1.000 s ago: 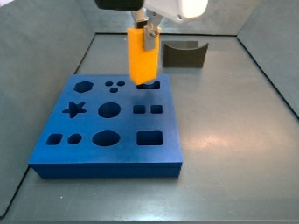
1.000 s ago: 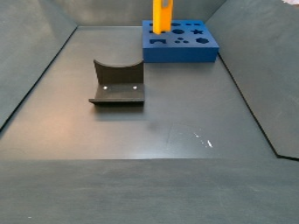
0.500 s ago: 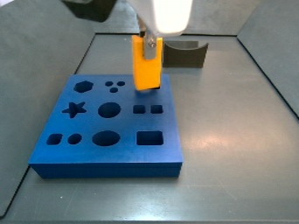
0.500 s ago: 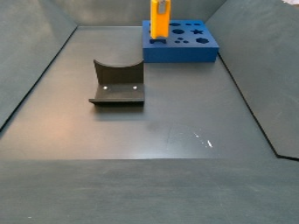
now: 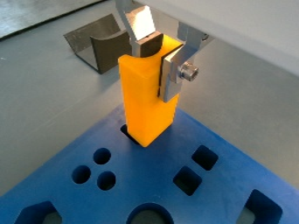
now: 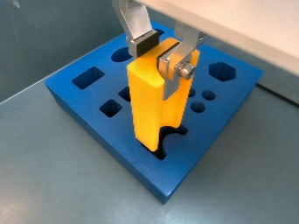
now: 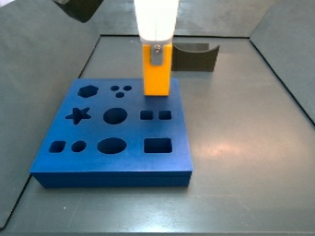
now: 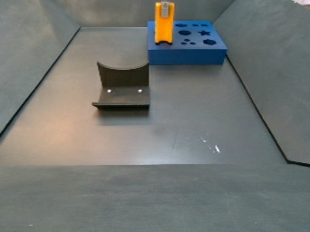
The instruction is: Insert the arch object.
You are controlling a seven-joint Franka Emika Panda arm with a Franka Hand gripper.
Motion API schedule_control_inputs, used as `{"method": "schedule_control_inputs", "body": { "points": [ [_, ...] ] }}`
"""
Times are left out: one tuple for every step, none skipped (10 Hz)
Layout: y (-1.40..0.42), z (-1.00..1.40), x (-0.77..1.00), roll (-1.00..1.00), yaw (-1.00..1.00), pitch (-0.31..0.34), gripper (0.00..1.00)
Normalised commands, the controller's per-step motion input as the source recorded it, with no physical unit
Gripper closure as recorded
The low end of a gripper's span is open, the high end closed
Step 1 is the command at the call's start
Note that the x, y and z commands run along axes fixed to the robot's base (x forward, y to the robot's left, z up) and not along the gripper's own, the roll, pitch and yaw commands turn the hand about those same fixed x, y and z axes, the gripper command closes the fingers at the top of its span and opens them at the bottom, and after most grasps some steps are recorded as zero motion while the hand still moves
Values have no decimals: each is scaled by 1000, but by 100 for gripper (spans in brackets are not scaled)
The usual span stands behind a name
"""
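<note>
Claw (image 5: 162,54) points straight down, gripping the upright arch object (image 5: 149,98), whose foot is just above the blue board (image 5: 233,188).

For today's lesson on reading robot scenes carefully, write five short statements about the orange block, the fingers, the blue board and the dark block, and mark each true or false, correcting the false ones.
1. The gripper has its fingers closed on the arch object. True.
2. The arch object lies flat on the blue board. False: it stands upright, its lower end just above a hole at the board's edge.
3. The dark block sits on the grey floor, apart from the board. True.
4. The board has a star-shaped hole. True.
5. Every hole in the board is filled. False: they are all empty.
</note>
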Motion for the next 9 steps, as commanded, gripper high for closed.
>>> {"method": "schedule_control_inputs", "body": {
  "points": [
    [46,-149,0,14,-43,0,100],
    [94,-269,0,29,-206,16,100],
    [143,-243,-34,36,-134,20,100],
    [206,-220,-183,39,-26,0,100],
    [166,-220,-206,29,0,0,100],
    [80,-234,-91,3,217,-3,100],
    [0,-257,0,0,283,-24,100],
    [0,-320,134,0,191,0,100],
    [0,-334,257,0,151,0,100]
  ]
}}
